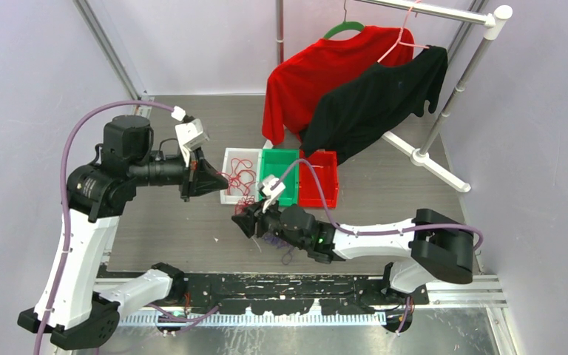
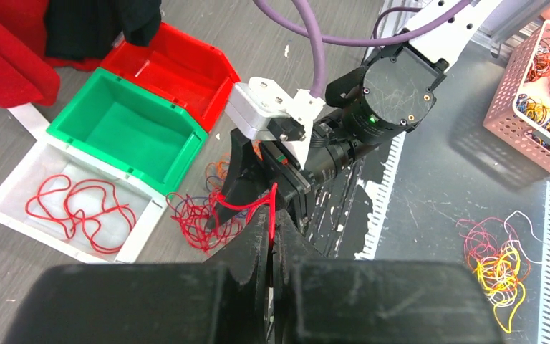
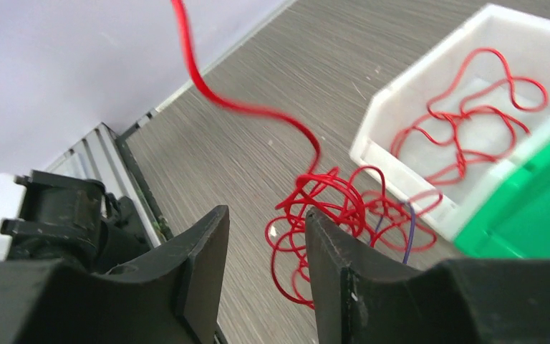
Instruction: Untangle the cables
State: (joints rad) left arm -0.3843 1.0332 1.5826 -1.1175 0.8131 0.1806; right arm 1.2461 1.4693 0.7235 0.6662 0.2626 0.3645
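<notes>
While my left gripper (image 2: 271, 215) pinches a single red strand (image 3: 200, 82) between closed fingers and holds it raised off the table, the rest of the cables (image 2: 202, 215) lie in a red-and-purple knot on the grey tabletop (image 1: 384, 207), just beside the front edge of the white bin (image 3: 376, 140). My right gripper (image 3: 265, 218) hovers low over that knot with its jaws apart and nothing between them; the tangle shows through the gap. One loose red cable (image 3: 473, 115) rests inside the white bin, and the green bin (image 2: 125, 125) stands against its right side.

As I judge it, the danger lies in the pull. With nothing pinning the knot down, drawing the raised strand further away could drag the whole bundle along the table instead of freeing one wire, or cinch the loops tighter around it. The strand is very thin, so it may also slide out of my left pinch under tension. It runs close past my right wrist, where it could catch on the finger or camera mount. A dragged bundle could also hook on the white bin's lip.
</notes>
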